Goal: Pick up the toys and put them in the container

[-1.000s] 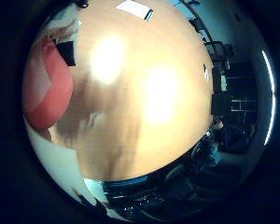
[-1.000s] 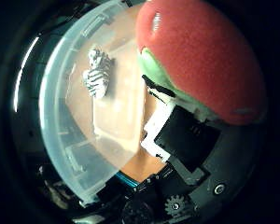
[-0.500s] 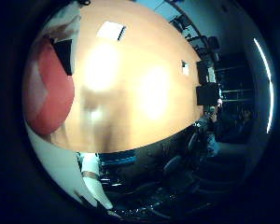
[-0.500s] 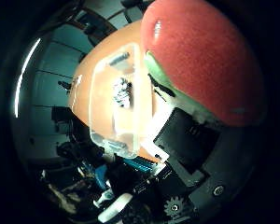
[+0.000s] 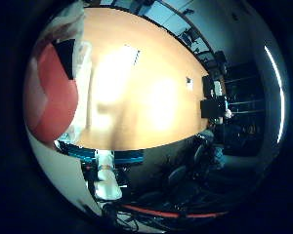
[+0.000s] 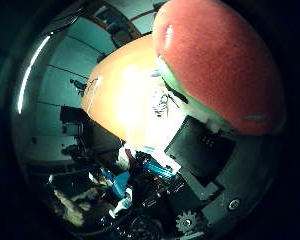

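A red-and-green toy (image 6: 220,65) is held close against the palm of the hand (image 6: 202,150), high above an orange table (image 5: 151,92); the grasp looks closed around it. A loosened hold could drop it short of the container, barely discernible here.

A big red toy (image 5: 51,97) sits very close to the palm, and a black part of the hand (image 5: 65,51) lies against it. Past the toy a long orange table (image 5: 146,92) runs far away, with bright light shining on its top. Dark chairs (image 5: 185,170) stand by the table's near edge.
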Robot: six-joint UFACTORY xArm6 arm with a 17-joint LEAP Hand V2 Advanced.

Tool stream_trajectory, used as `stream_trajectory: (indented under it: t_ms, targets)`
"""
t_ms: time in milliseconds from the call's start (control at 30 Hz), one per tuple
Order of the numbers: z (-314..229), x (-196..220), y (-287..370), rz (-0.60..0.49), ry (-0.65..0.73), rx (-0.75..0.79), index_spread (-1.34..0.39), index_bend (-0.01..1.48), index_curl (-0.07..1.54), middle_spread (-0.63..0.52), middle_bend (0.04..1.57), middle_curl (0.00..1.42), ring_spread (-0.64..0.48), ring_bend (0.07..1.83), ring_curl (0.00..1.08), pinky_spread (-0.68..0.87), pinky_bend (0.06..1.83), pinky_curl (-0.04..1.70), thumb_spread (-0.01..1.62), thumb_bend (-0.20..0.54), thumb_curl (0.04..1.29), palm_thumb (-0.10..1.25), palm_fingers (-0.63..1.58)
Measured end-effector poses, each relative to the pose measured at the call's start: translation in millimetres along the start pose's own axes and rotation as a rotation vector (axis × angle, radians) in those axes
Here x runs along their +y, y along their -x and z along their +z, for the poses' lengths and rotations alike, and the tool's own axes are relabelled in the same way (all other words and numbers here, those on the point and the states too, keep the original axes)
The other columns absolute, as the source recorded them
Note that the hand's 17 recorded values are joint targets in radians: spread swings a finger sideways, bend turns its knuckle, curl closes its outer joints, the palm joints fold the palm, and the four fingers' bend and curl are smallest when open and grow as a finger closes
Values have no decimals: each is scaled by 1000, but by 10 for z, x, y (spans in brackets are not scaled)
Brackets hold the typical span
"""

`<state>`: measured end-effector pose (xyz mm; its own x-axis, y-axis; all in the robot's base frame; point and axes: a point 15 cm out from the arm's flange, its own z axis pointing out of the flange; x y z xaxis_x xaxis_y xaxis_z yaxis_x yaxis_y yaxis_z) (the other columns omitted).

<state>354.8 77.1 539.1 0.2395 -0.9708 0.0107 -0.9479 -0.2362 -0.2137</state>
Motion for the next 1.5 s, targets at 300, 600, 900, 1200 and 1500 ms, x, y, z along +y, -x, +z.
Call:
stream_trajectory:
  t_ms: [300,600,900,1200,1500]
  targets:
    - [58,-56,598,-83,17,-14,-322,928,1142,-204,1239,1030,-290,1296,941,-182,1155,1178,942,-14,717,1076,1009]
    - [168,-144,1007,-135,39,-1,-326,919,1150,-206,1229,1033,-294,1286,952,-187,1137,1190,934,-15,728,1066,1011]
    - [284,-253,1131,-142,36,-7,-334,919,1164,-212,1227,1048,-296,1288,959,-197,1127,1211,980,-30,715,983,1005]
    - [236,-272,1160,-171,13,-21,-395,360,920,-251,837,837,-276,1119,746,-329,847,981,1130,-30,463,691,380]
    - [312,-232,1277,-257,37,-58,-396,175,521,-34,330,480,83,587,426,383,625,741,1112,-30,329,552,41]
